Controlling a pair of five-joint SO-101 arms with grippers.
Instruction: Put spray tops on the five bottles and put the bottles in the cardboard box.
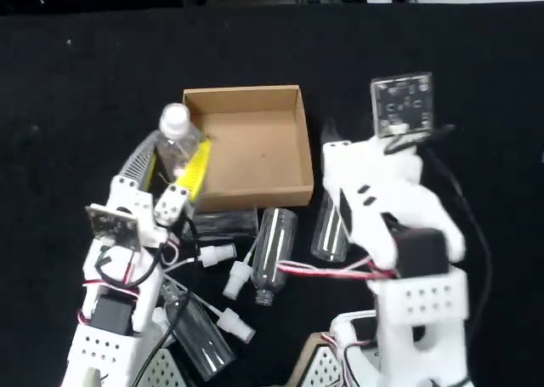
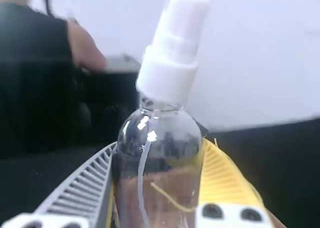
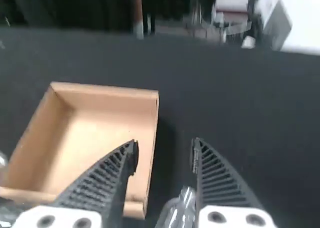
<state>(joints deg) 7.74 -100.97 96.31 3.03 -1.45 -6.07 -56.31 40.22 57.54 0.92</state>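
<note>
A clear bottle [image 1: 177,140] with a white spray top [image 1: 174,115] stands upright at the left wall of the cardboard box [image 1: 246,92]. My left gripper [image 1: 180,156] is shut on its body. In the left wrist view the bottle [image 2: 160,158] and its spray top [image 2: 172,52] sit between the grey finger [image 2: 80,188] and the yellow finger [image 2: 225,178]. My right gripper [image 3: 164,145] is open beside the box's [image 3: 105,90] right wall, above the neck of a bare bottle [image 3: 181,208]. Its fingers hold nothing.
Bare bottles lie in front of the box: one [image 1: 274,251] in the middle, one [image 1: 330,225] under the right arm, one [image 1: 200,332] by the left arm's base. Loose spray tops [image 1: 212,255] [image 1: 238,276] [image 1: 234,323] lie among them. Black cloth [image 1: 85,81] covers the table.
</note>
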